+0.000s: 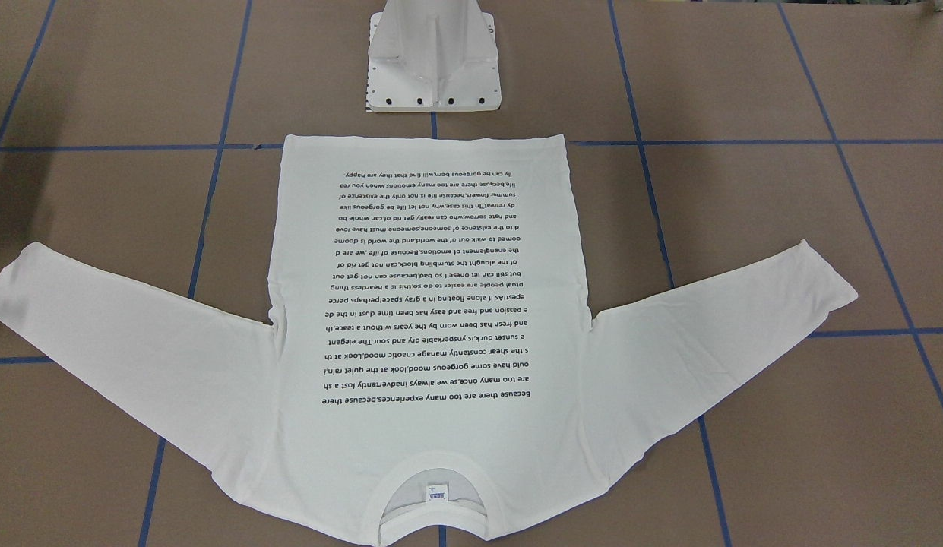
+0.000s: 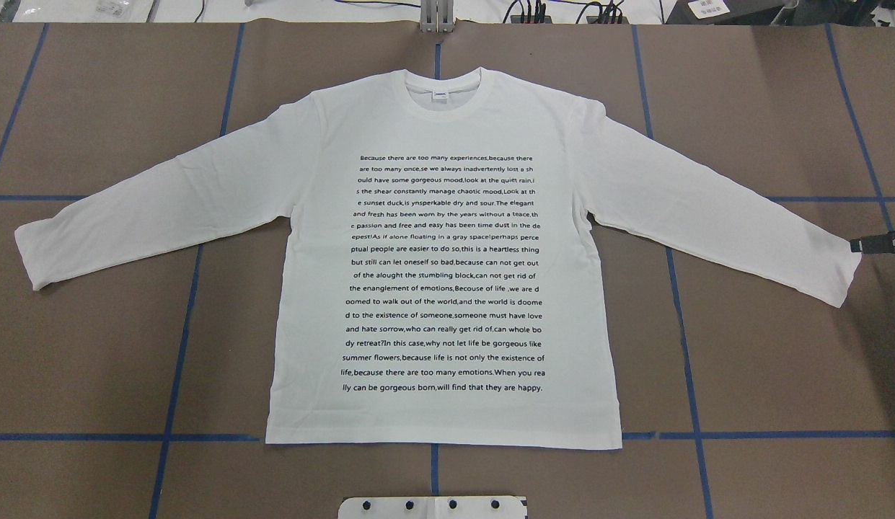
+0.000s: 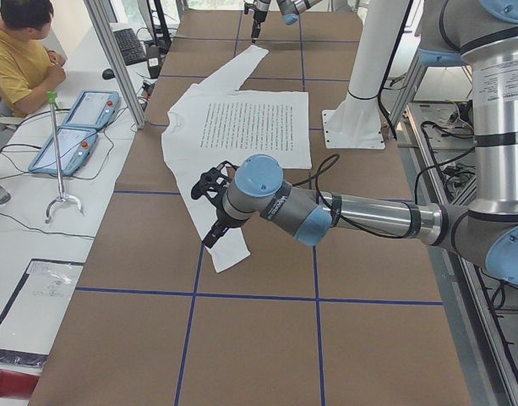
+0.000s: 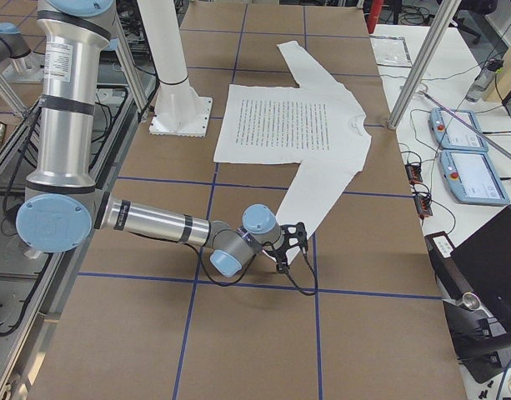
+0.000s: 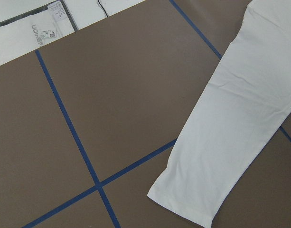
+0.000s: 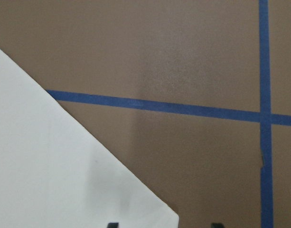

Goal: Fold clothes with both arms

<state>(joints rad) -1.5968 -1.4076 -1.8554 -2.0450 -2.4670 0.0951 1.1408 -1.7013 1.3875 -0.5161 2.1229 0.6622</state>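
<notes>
The left arm (image 3: 360, 216) stretches low and level from the right edge of the left side view to mid-frame. Its wrist is bent, and the left gripper (image 3: 213, 235) points down-left, its jaws unreadable. The right arm (image 4: 155, 221) lies low across the right side view. The right gripper (image 2: 858, 245) has its fingertips (image 6: 113, 224) spread apart.

I see the shirt (image 2: 441, 245) flat on the table (image 2: 94, 375), hem toward the base (image 2: 433, 507) (collar away), sleeves spread; right gripper (image 2: 858, 245) beside right cuff.
</notes>
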